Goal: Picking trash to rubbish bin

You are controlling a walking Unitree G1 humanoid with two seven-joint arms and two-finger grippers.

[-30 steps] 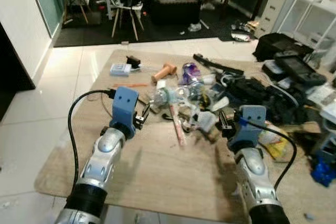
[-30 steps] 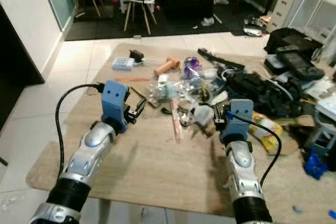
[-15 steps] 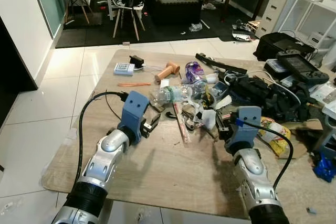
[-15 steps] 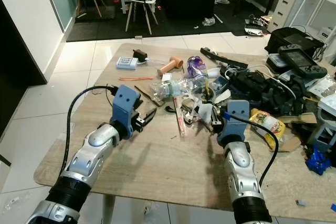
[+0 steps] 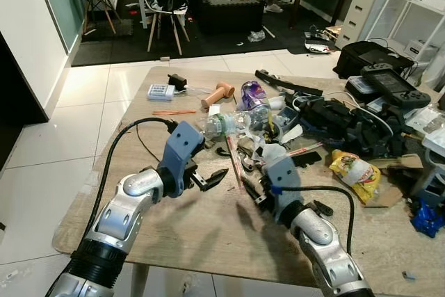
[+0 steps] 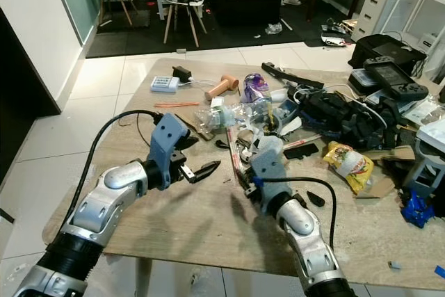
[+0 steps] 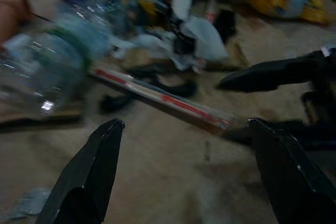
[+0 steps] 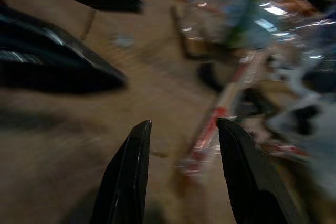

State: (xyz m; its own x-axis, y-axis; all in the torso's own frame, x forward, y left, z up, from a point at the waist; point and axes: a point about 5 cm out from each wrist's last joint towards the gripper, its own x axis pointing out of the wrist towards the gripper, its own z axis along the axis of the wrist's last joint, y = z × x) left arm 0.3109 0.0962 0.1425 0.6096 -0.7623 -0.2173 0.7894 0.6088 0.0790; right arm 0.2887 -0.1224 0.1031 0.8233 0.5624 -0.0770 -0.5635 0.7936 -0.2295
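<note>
Nearest, at 6 o'clock on the wooden table (image 5: 208, 241), both silver arms reaching in over bare tabletop; left gripper (image 5: 208, 179) at about 9 o'clock of the clutter, black fingers spread wide and holding nothing, tips aimed toward 3 o'clock at the long red-and-white wrapper (image 5: 233, 165); in the left wrist view the same wrapper (image 7: 163, 97) lying flat on the wood between the parted fingers (image 7: 94, 177), untouched; right gripper (image 5: 252, 193) just at 5 o'clock of the wrapper's near end, fingers slightly parted and empty, pointing toward 10 o'clock; in the right wrist view the wrapper's end (image 8: 207, 129) resting on the table between the two fingers (image 8: 131, 171), picture blurred; beyond, at 12 o'clock of the grippers, a heap of trash with a crushed clear plastic bottle (image 5: 226, 125) and white crumpled scraps (image 5: 271, 152); at 3 o'clock a yellow snack bag (image 5: 353, 172); farther, at 1 o'clock, a tangle of black gear and cables (image 5: 341, 119); at 11 o'clock a small white box (image 5: 159, 92) and a tan cylinder (image 5: 217, 94) near the far edge; past the table, white floor tiles (image 5: 83, 102), then a chair (image 5: 167, 5) on dark flooring at 12 o'clock.
</note>
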